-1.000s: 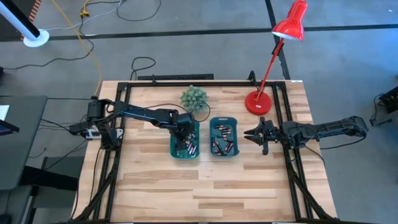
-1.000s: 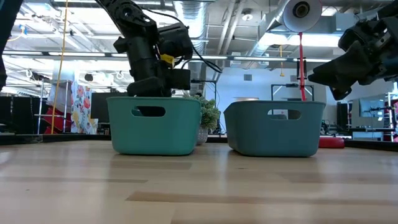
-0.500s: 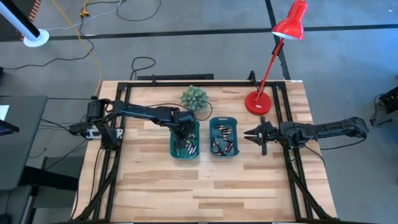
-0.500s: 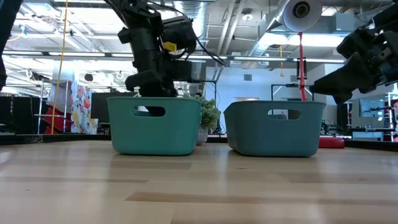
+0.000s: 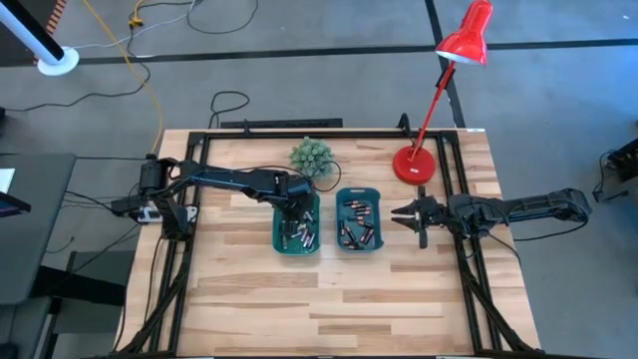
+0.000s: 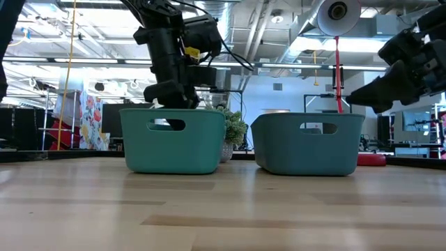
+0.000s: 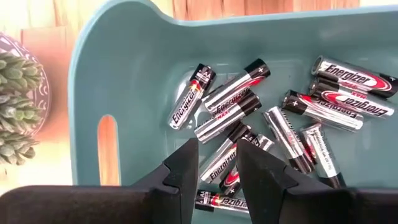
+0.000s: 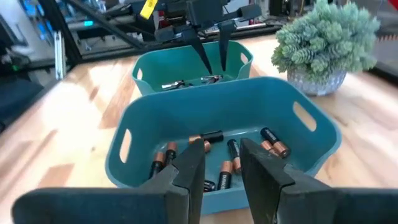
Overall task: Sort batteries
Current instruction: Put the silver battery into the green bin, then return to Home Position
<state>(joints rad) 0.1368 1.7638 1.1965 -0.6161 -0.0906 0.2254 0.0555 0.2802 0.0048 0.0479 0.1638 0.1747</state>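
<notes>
Table: pale wood planks, smooth, faint satin sheen in low view. Two bins, left bin and right bin: teal moulded plastic, matt, smooth walls. Batteries: glossy printed wraps, silver and black, bright metal ends. Lamp: glossy red. Frame: matt black metal.

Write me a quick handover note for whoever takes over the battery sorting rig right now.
Left claw: open, empty, hanging above the left bin.
Right claw: open, empty, waiting beside the right bin, on its lamp side.
Batteries: silver-and-black cells lie loose in the left bin; copper-topped cells lie in the right bin. None visible on the table.
Done: the cells seen look sorted by type, as far as the views show.
Left: check the left bin for strays; neither claw holds anything.
</notes>
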